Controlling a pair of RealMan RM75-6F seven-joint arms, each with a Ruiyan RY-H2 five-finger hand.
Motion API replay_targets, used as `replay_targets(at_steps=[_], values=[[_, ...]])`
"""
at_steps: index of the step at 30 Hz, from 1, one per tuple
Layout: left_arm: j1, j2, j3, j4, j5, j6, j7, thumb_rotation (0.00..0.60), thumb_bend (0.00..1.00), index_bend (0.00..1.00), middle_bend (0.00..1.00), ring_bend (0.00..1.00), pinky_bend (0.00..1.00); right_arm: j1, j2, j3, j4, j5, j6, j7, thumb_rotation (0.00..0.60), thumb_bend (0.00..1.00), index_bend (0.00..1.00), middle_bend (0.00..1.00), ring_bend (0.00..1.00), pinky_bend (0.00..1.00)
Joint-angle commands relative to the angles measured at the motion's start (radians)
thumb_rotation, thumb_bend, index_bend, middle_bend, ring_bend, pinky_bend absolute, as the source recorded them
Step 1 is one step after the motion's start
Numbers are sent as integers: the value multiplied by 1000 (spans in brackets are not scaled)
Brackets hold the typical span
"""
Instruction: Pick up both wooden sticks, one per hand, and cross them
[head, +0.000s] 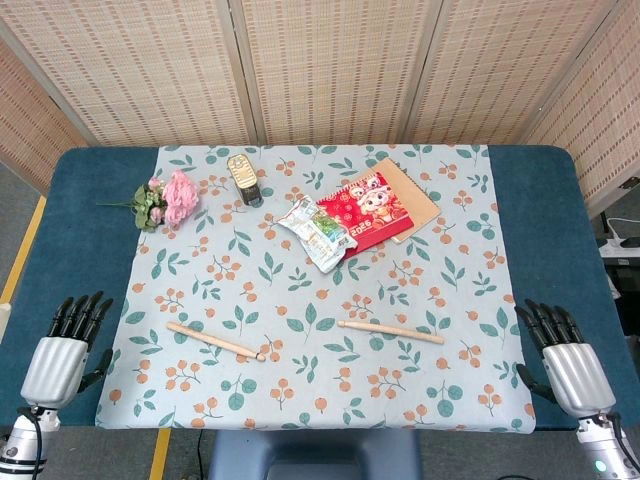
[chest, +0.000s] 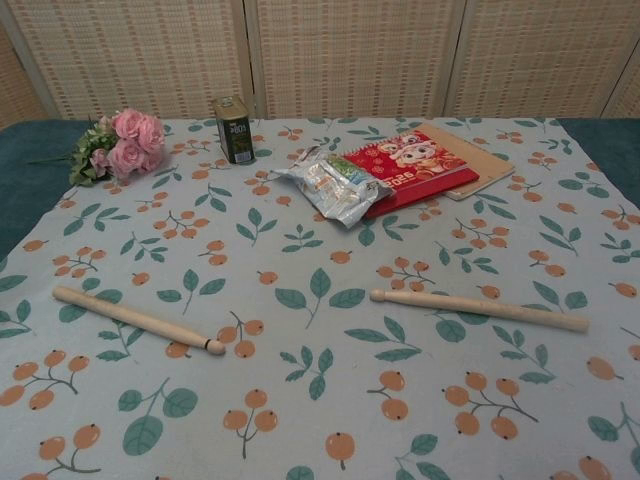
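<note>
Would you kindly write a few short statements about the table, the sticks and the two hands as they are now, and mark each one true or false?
1. Both wooden sticks lie flat on the leaf-print cloth. True: the left stick and the right stick rest there, apart from each other.
2. The left hand holds a stick. False: it holds nothing, its fingers apart, beside the cloth's edge.
3. The sticks are crossed. False: there is a clear gap between them.
4. The pink flowers lie at the far left of the cloth. True.
5. The right hand rests on the red booklet. False: it is at the near right corner, far from it.
</note>
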Motion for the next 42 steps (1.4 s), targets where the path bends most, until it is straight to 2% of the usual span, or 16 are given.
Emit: replay_targets(at_steps=[1, 5, 9, 14, 17, 22, 32, 42], values=[[-2, -6, 11, 2, 21, -16, 23, 600, 448, 0, 24, 0, 41, -1, 3, 0, 0, -4, 4, 3, 600, 274, 0, 0, 0, 0], [-28, -33, 29, 13, 64, -72, 59, 600, 482, 0, 122, 0, 44, -9, 8, -2, 4, -14, 22, 8, 600, 275, 0, 0, 0, 0], [-83, -62, 42, 22, 86, -188, 117, 600, 486, 36, 195, 10, 55, -11, 12, 1, 6, -5, 21, 12, 600, 274, 0, 0, 0, 0], [-155, -105, 34, 42, 68, -337, 183, 600, 480, 67, 233, 31, 61, -10, 15, -3, -1, -13, 17, 12, 600, 274, 0, 0, 0, 0], [-185, -144, 15, 83, 56, -379, 191, 600, 460, 79, 260, 52, 61, -11, 16, -3, -1, -13, 18, 9, 600, 274, 0, 0, 0, 0], [-213, -204, -3, 158, 42, -411, 176, 600, 426, 88, 266, 56, 62, -7, 17, 3, 2, 5, 5, 11, 600, 274, 0, 0, 0, 0], [-233, -316, -13, 339, 59, -391, 253, 600, 423, 108, 242, 48, 61, -5, 20, 5, 2, 7, 0, 14, 600, 274, 0, 0, 0, 0], [-233, -347, 2, 417, 71, -369, 306, 600, 422, 294, 303, 67, 61, -6, 17, 3, 0, 1, 3, 7, 600, 274, 0, 0, 0, 0]])
